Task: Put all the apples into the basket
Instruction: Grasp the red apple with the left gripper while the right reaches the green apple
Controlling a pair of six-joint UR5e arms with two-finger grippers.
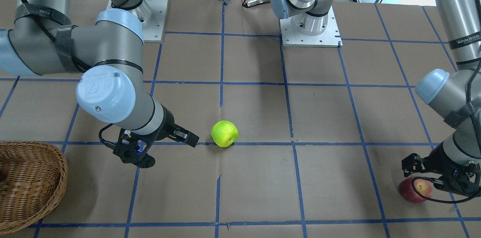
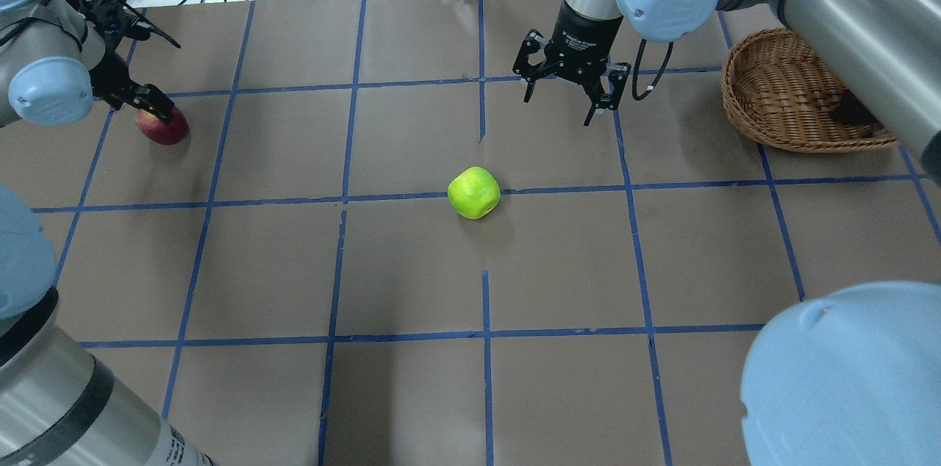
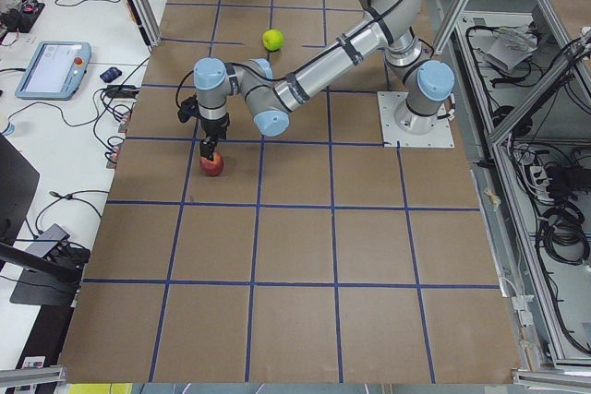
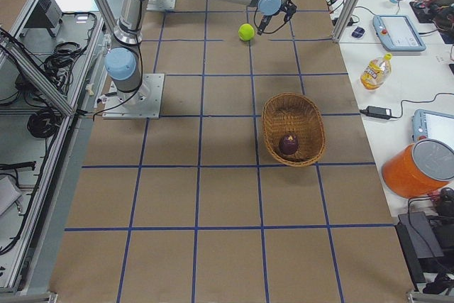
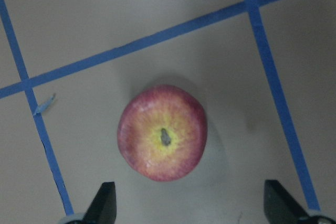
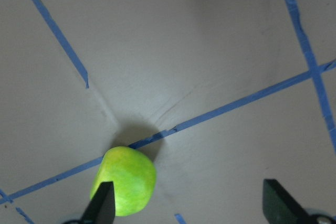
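Note:
The yellow-green apple [image 2: 474, 192] lies on the brown paper at mid table, also in the front view [image 1: 224, 133]. My right gripper [image 2: 559, 102] is open and empty, hovering beyond and to the right of it; in its wrist view the apple [image 6: 125, 181] sits by one fingertip [image 6: 102, 205]. The red apple [image 2: 163, 128] lies at the far left. My left gripper [image 2: 151, 107] is open just above it; in its wrist view the apple [image 5: 163, 134] rests free on the paper ahead of the spread fingertips [image 5: 105, 205]. The maroon apple [image 4: 288, 145] lies in the wicker basket [image 2: 772, 84].
Blue tape lines grid the brown paper. The basket [image 1: 34, 189] stands at the table's far right, partly behind my right arm [image 2: 845, 18]. Tablets, a bottle and cables [image 4: 374, 70] lie on the white bench beyond the table edge.

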